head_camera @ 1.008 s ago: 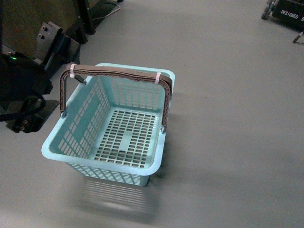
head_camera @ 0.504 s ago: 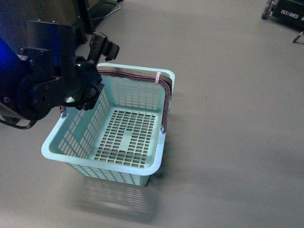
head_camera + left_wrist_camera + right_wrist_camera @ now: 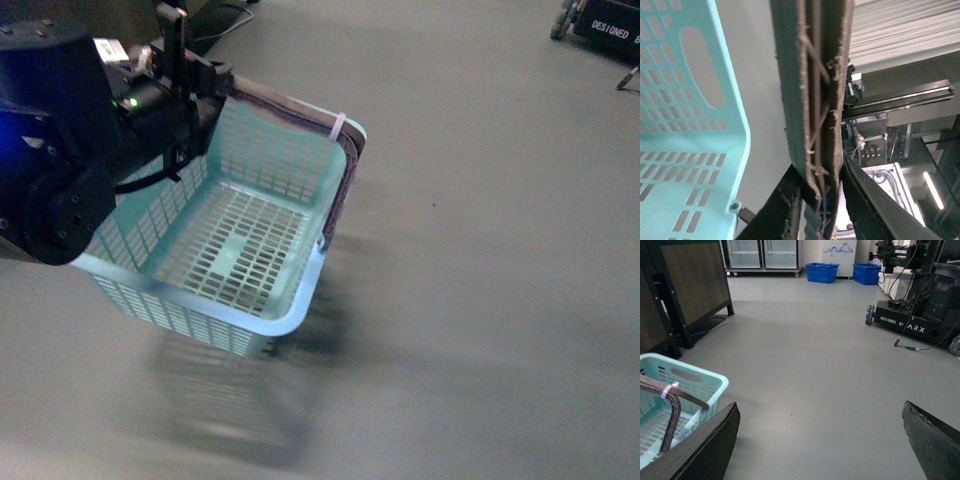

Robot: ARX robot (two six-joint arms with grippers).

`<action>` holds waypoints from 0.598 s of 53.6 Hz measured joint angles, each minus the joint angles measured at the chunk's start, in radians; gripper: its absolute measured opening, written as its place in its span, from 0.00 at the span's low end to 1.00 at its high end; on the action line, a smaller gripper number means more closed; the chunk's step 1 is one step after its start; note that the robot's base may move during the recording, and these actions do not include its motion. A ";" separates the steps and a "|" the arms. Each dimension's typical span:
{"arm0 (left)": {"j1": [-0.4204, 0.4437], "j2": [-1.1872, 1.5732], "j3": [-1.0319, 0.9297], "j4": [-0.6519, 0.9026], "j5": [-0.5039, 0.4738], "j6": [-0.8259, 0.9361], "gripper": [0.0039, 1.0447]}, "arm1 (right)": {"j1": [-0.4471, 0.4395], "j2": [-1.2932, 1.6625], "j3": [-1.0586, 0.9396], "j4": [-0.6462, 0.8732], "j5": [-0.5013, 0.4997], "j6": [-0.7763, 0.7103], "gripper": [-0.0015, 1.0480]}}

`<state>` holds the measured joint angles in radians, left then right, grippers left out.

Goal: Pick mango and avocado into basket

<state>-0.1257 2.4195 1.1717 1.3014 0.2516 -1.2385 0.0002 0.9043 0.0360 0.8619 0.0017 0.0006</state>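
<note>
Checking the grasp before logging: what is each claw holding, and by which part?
The left claw holds the basket by its handle, one finger on each side; the right claw is open, empty.

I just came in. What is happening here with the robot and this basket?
The robot's left gripper is shut on the brown-grey handle of the aqua basket and holds it tilted, apparently off the grey floor. The basket is empty, and no mango or avocado shows in any view. The right gripper is open and holds nothing.
</note>
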 joint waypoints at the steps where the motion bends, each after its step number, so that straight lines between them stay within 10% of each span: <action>1: 0.002 -0.011 -0.003 0.001 0.003 -0.002 0.20 | 0.000 0.000 0.000 0.000 0.000 0.000 0.93; 32: 0.069 -1.186 -0.613 -0.186 -0.008 -0.129 0.14 | 0.000 0.000 0.000 0.000 0.000 0.000 0.93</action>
<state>-0.0570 1.2339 0.5591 1.1156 0.2432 -1.3670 0.0002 0.9043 0.0360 0.8619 0.0017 0.0006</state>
